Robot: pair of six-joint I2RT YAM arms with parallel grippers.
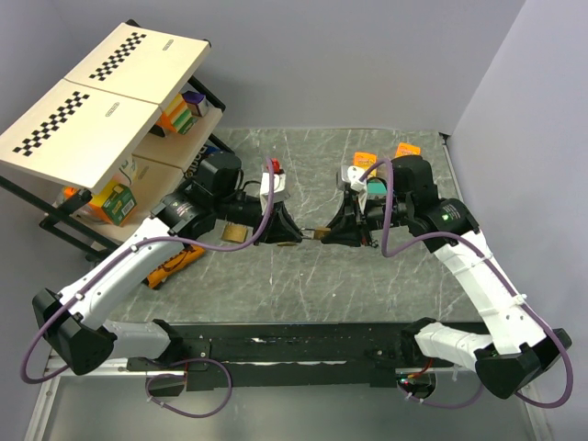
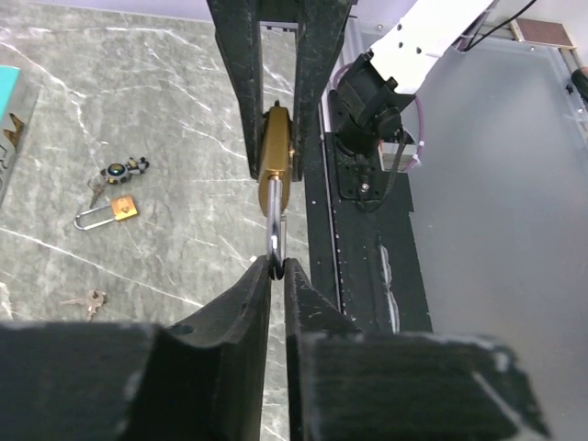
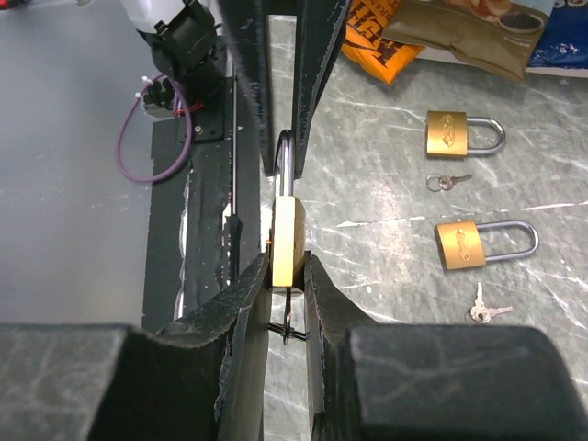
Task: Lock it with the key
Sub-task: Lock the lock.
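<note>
Left gripper (image 2: 276,268) clamped on the curved steel shackle (image 2: 275,225), right gripper (image 3: 288,271) on the rectangular brass padlock (image 3: 288,234): 1 skewed push could jam it.

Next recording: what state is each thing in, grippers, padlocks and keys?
held padlock: gripped at both ends; locked or not, cannot tell.
left gripper: shut on its shackle.
right gripper: shut on its brass body.
the key: ring shows under that body; inserted or not, hidden.
upper table padlock: lying flat, shackle closed.
lower table padlock: lying flat, shackle open.
small padlock: lying flat, shackle looks closed.
</note>
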